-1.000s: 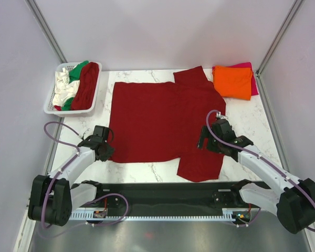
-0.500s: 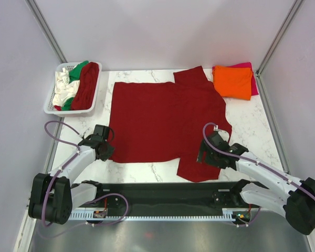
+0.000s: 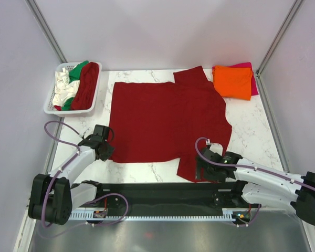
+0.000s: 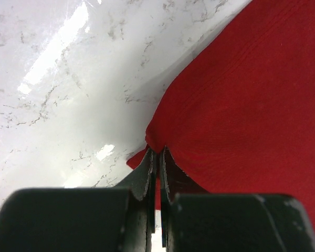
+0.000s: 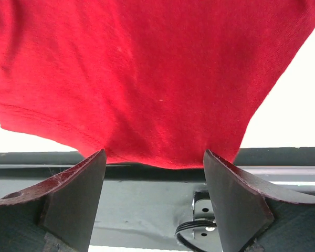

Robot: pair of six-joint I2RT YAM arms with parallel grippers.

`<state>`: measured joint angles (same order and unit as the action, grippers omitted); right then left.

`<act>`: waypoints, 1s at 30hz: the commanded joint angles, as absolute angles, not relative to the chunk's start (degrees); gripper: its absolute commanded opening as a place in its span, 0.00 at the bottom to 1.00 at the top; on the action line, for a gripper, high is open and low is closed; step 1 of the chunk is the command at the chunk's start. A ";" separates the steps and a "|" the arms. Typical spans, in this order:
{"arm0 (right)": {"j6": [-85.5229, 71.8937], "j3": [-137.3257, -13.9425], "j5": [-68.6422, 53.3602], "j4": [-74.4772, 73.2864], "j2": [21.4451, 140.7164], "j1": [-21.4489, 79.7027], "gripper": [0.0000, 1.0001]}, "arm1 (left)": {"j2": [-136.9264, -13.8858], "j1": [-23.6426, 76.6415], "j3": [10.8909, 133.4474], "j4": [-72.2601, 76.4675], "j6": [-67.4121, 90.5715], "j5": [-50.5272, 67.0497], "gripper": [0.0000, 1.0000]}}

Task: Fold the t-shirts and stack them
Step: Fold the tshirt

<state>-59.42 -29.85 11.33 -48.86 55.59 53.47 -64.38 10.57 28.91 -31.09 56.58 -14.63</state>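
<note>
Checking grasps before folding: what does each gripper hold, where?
Left gripper pinches the spread red shirt by its near-left corner; right gripper is open, holding nothing.

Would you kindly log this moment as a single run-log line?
left gripper: shut on dark red t-shirt hem corner | right gripper: open at near sleeve edge | cloth: spread flat | orange t-shirt: folded, far right

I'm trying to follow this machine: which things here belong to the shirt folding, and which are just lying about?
Part of the job:
spread dark red t-shirt, corner pinched by the left hand, sleeve at the open right hand
orange t-shirt folded on pink t-shirt
white t-shirt, green t-shirt, second dark red t-shirt in the white basket

Just lying about:
white basket, marble table
</note>
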 commanded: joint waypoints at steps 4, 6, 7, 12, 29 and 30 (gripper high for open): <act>-61.00 -26.55 11.95 -42.29 63.79 55.46 0.83 | -63.11 10.28 28.48 -29.97 55.63 -14.59 0.02; -60.73 -25.84 13.43 -40.52 65.99 55.89 0.80 | -62.67 10.20 28.39 -29.97 55.72 -14.68 0.02; -60.73 -26.36 13.97 -40.34 66.27 56.16 0.76 | -62.58 10.20 28.30 -29.97 55.72 -14.76 0.02; -60.29 -27.24 15.11 -42.17 64.43 56.25 0.21 | -61.79 10.28 28.13 -29.79 55.37 -14.42 0.02; -55.55 -51.49 28.20 -60.21 57.64 56.25 0.00 | -49.38 10.28 39.19 -45.17 51.51 -5.47 0.02; -54.76 -53.16 29.87 -60.21 58.96 56.16 0.00 | -50.18 10.28 41.37 -45.09 51.07 -5.97 0.02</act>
